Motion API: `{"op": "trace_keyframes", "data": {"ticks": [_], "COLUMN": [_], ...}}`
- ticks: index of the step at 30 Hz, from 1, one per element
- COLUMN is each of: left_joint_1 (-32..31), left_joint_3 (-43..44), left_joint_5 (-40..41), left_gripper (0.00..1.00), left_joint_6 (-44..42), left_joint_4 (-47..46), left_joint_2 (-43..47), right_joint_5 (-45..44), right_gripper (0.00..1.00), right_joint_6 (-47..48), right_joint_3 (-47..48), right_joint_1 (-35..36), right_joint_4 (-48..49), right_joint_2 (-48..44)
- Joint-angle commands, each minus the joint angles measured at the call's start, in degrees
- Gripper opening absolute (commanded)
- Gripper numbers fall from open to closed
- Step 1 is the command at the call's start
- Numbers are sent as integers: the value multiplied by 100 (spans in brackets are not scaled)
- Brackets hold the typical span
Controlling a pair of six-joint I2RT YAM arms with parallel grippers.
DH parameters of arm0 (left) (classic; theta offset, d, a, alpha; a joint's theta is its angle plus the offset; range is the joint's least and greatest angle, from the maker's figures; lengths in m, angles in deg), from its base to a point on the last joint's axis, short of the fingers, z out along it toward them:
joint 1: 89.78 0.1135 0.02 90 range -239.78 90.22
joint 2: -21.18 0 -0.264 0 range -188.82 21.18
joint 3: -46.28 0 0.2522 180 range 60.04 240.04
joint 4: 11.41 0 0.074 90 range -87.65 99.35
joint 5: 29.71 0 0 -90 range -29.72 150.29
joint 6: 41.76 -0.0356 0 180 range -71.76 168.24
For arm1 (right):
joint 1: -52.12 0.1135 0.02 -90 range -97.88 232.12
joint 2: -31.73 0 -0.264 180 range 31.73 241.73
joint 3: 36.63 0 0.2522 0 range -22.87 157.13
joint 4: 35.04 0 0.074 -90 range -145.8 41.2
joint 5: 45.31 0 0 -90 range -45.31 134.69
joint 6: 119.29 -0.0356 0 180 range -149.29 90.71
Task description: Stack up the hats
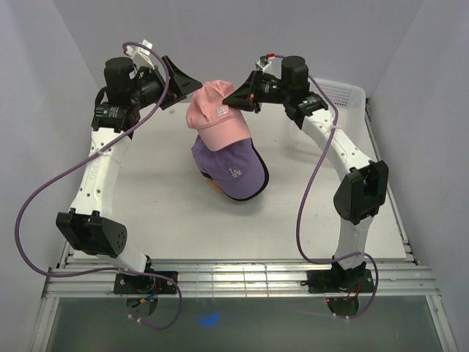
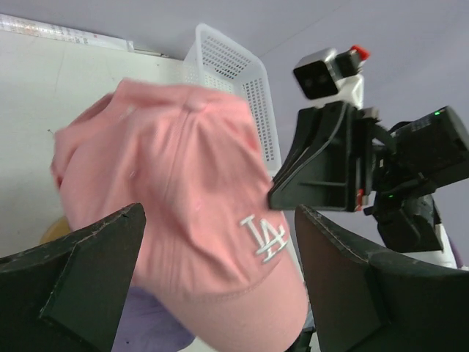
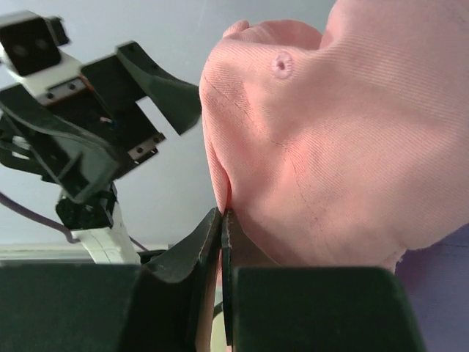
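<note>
At the middle of the table [image 1: 146, 213], the pink cap [image 1: 218, 117] hangs just over the lavender cap [image 1: 236, 172], brim overlapping it from above; whether they touch, I can't tell. My right gripper [image 3: 221, 220] is clamped tight on a fold of pink cloth at the crown's side. My left gripper [image 1: 189, 85] is spread wide with nothing in it, its fingers [image 2: 88, 271] flanking the crown. A tan sliver [image 1: 213, 185] peeks from under lavender and the rest is hidden. I'd call this late in the job: seat pink squarely, then let go. Room is tight up top, with the grippers nose to nose, the white basket [image 1: 343, 94] just behind my right wrist and walls on both sides. The near tabletop offers space.
</note>
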Motion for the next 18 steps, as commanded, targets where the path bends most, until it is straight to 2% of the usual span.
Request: {"op": "trace_keyframes", "data": {"ticks": [1,5,13,18], "left_joint_1": [45,98,133,142], "left_joint_3": [47,47,-23,-85], "left_joint_5": [-112,-95,-95,-191], "left_gripper": [94,94,94,93], "left_joint_6": [57,-13,-163,-215], "left_joint_4": [-97,-80,-18,-10], "left_joint_2": [240,248,178,108], "right_joint_5": [379,388,669,801], "right_gripper": [8,8,8,8], "right_joint_6": [-66,172,269,628], "right_joint_3": [-238,-501,-1476,-1767], "right_joint_1": [250,339,392,410], "right_joint_4": [523,383,865,760], "right_joint_2": [-321,-540,-1085,-1278]}}
